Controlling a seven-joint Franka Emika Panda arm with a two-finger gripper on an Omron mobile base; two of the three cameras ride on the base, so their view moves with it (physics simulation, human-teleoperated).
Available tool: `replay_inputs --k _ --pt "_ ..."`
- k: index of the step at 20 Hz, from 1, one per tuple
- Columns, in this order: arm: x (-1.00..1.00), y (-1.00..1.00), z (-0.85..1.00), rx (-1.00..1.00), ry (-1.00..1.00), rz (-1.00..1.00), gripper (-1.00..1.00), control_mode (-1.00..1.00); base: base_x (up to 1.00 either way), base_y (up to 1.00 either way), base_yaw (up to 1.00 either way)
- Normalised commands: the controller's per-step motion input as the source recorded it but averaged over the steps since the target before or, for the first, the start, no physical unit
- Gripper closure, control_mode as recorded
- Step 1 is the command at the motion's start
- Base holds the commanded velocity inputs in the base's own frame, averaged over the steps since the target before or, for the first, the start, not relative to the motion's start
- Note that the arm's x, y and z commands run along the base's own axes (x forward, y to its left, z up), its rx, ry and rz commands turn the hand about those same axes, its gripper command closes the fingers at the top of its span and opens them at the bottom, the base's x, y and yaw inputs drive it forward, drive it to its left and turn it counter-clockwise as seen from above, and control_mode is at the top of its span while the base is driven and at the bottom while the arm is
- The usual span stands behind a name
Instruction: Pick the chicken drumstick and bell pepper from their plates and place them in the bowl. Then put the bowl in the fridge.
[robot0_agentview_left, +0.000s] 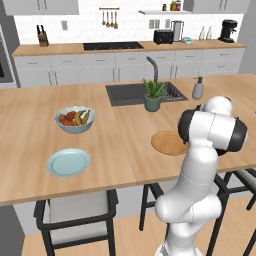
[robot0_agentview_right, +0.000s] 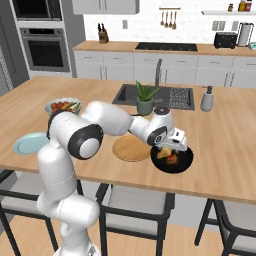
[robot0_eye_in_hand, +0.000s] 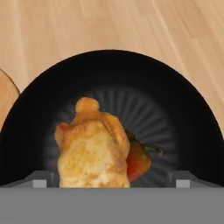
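Gripper hung over the bowl, jaws spread, holding nothing. Chicken drumstick and bell pepper lay inside it. Risk: fingers clipping the drumstick when lifting the bowl.

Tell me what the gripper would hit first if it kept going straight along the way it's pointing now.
Most likely the chicken drumstick, which lies between the finger tips in the black bowl, directly in front of the gripper. The bell pepper sits beside it, slightly off that line. How close the tips already are is unclear.
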Motion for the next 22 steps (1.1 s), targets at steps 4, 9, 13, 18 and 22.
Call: replay_inputs --k 4,9,13,18,22 --pt "-0.24 -0.02 0.52 0.0 -0.02 0.0 -1.0 -1.0 0.0 0.0 0.0" --pt "-0.43 -0.06 0.4 0.0 -0.04 0.0 -1.0 -1.0 0.0 0.0 0.0" --pt "-1.0 -0.14 0.06 0.04 0.0 -0.05 -1.0 -1.0 0.0 0.0 0.0" --pt "-0.62 -0.09 0.0 0.03 0.0 -0.2 -1.0 -1.0 0.0 0.0 0.0" --pt "0.29 0.0 -0.04 0.02 0.06 -0.3 -1.0 -1.0 0.0 0.0 0.0"
